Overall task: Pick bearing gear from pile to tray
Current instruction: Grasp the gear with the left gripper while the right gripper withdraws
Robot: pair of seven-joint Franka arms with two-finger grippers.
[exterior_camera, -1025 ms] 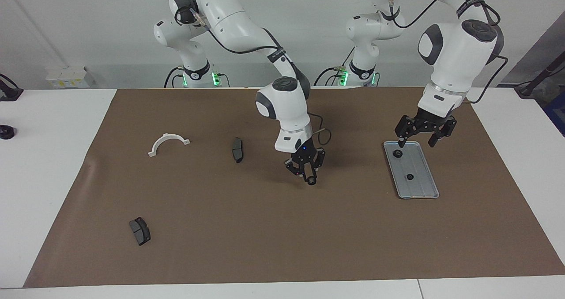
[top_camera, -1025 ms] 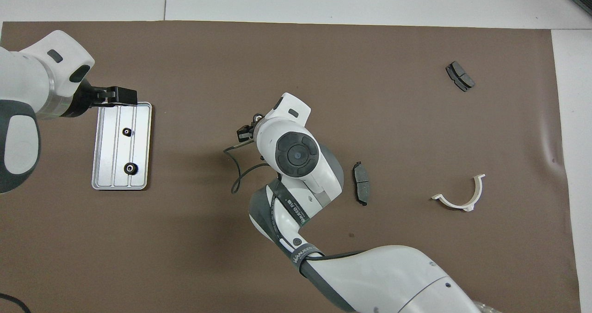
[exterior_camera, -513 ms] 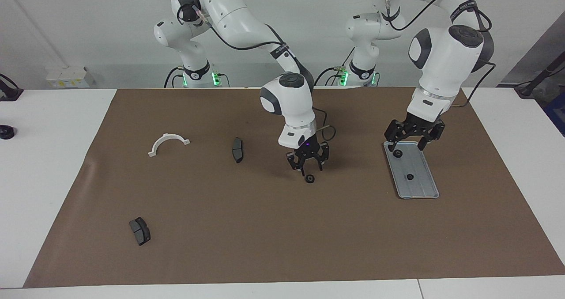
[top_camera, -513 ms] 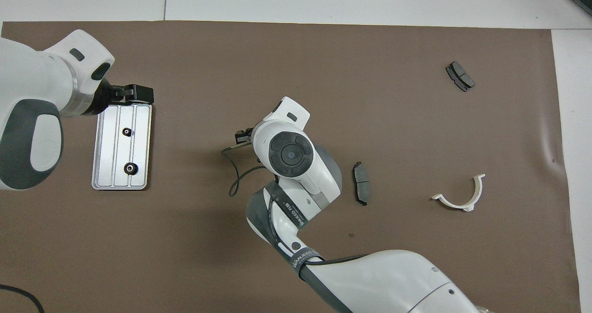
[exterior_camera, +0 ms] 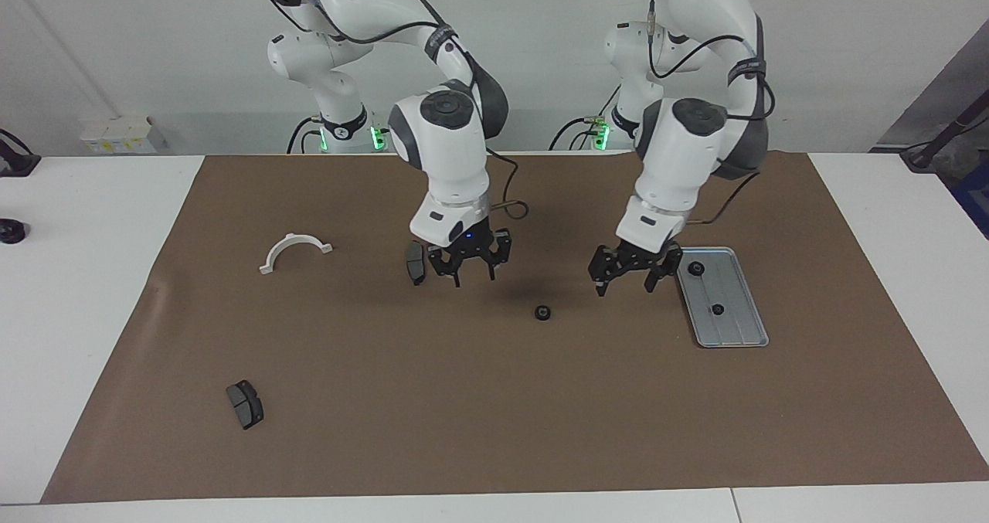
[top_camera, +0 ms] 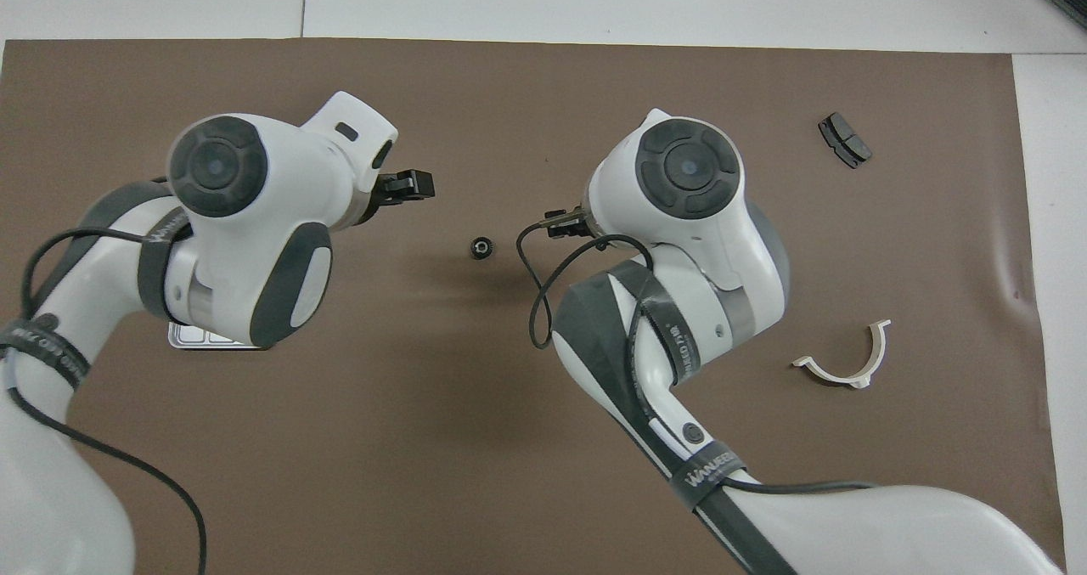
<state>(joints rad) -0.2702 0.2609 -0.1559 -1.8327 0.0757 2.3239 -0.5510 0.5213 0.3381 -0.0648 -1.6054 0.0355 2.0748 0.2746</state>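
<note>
The right end effector [exterior_camera: 473, 266], seen clenched on a gear a second ago, is now released and empty, raised beside a brake pad [exterior_camera: 416, 262]. The gear [exterior_camera: 543, 313] has been left on the brown mat. The left end effector [exterior_camera: 627, 275], spread wide, has been moved off the tray [exterior_camera: 743, 324], where two gears [exterior_camera: 696, 269] remain.

Your stock, by finish:
- Tray [exterior_camera: 740, 328]: brushed silver-grey metal, ridged, dull sheen.
- Gear [exterior_camera: 543, 313] on the mat: black, matt.
- Mat [exterior_camera: 494, 415]: brown, matt, paper-like, creased near one edge.
- Brake pads [exterior_camera: 245, 404]: dark grey, matt.
- Half-ring [exterior_camera: 293, 249]: white plastic, smooth.
- Worktop [exterior_camera: 85, 291]: white, smooth.
- Arm shells [top_camera: 255, 218]: glossy white plastic.
</note>
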